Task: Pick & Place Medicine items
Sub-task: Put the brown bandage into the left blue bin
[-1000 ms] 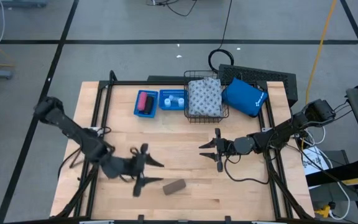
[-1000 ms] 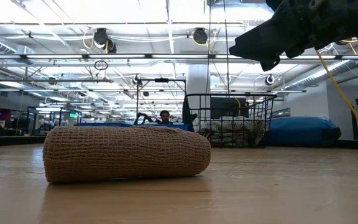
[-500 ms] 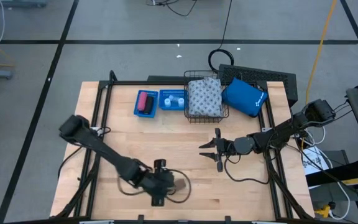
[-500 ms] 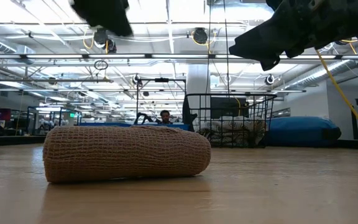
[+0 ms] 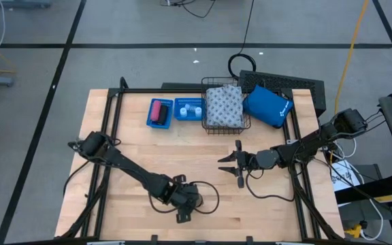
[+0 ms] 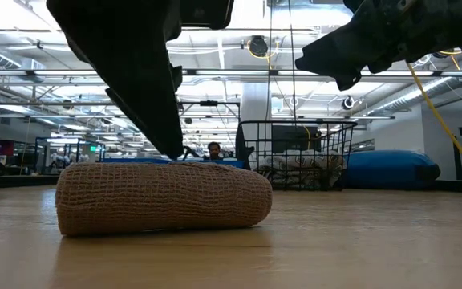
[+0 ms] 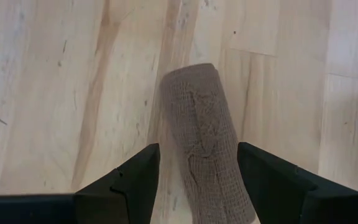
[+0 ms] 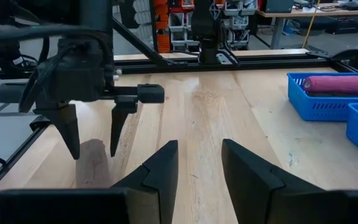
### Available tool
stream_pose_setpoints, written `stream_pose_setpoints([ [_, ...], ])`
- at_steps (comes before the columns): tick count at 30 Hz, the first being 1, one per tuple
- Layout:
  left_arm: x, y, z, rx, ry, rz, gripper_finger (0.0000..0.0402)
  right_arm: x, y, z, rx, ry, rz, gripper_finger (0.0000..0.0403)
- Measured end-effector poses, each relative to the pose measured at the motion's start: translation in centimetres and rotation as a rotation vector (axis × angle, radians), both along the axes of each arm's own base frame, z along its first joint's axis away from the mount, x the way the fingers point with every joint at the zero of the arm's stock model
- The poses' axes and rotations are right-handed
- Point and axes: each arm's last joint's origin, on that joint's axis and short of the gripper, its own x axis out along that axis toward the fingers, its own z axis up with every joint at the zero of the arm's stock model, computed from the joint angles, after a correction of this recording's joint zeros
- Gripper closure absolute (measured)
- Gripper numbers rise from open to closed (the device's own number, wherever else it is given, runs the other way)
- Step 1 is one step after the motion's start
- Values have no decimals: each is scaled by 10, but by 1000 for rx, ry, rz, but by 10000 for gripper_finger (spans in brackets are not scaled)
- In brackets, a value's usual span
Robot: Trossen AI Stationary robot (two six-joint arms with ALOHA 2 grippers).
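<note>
I see the brown roll (image 7: 209,155) as coarse woven gauze, matt and rough. Under it, the table (image 7: 55,93) is pale planked wood, smooth with a faint sheen. My left gripper's fingers (image 7: 132,183) look like matt black plastic. The basket (image 5: 224,126) is thin dark wire, and the tray (image 8: 328,102) glossy blue plastic.

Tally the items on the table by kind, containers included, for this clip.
Brown bandage roll, lying between the open fingers of the left claw: 1
Pink roll: 1
Black roll: 1
Small white bottles: 2
Grey-white patterned pack: 1
Blue trays: 2
Wire basket: 1
Blue pouch: 1
Total: 10
</note>
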Motion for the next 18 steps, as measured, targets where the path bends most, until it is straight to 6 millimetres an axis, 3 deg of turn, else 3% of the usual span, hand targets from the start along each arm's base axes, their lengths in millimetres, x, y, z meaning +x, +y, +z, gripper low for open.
stream_pose_setpoints([
  [5, 0, -1, 0, 8, -6, 3, 176, 0, 0, 0, -1, 3, 0, 287],
  [18, 9, 3, -28, -67, 79, 71, 176, 0, 0, -1, -5, 5, -1, 287],
])
